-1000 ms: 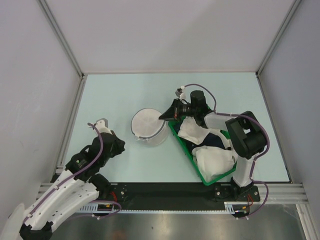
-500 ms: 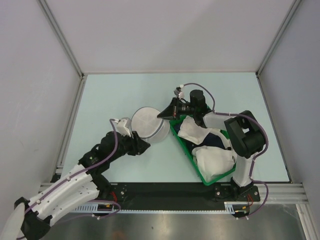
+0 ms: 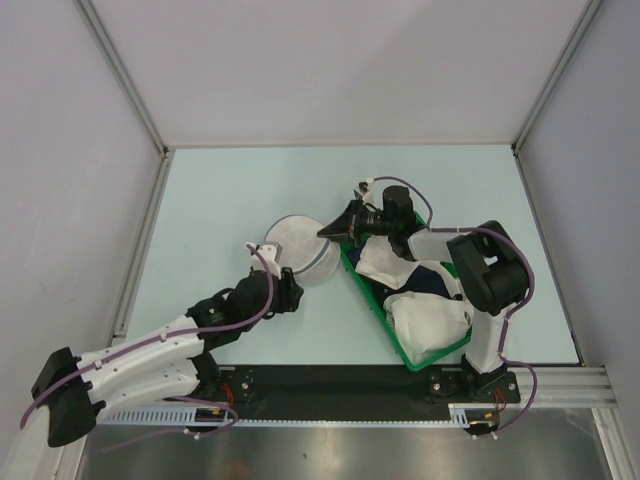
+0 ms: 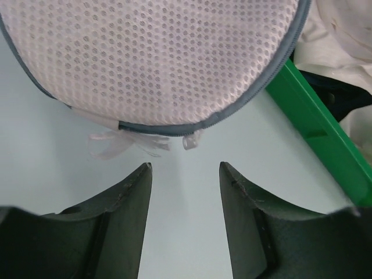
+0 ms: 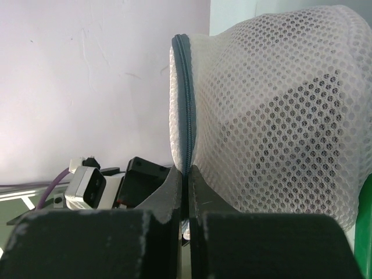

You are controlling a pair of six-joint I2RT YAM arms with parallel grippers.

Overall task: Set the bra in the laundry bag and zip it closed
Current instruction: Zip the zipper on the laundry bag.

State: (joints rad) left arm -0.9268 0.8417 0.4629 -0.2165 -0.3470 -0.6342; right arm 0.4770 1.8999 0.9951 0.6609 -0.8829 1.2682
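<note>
While my right gripper (image 3: 335,231) is clamping the rim of the laundry bag (image 3: 296,248) near the middle of the tabletop (image 3: 220,190), my left gripper (image 4: 183,171) is gaping just short of the likely zipper pull (image 4: 189,141) and the bra (image 5: 290,128) is showing dark inside the mesh, so zipping, I judge, is waiting on pinching that pull.

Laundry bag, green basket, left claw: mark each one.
laundry bag (image 3: 296,243), top external view, top of the mesh dome
green basket (image 4: 317,122), left wrist view, its green rim
left claw (image 4: 185,170), left wrist view, midway between the open fingertips
</note>
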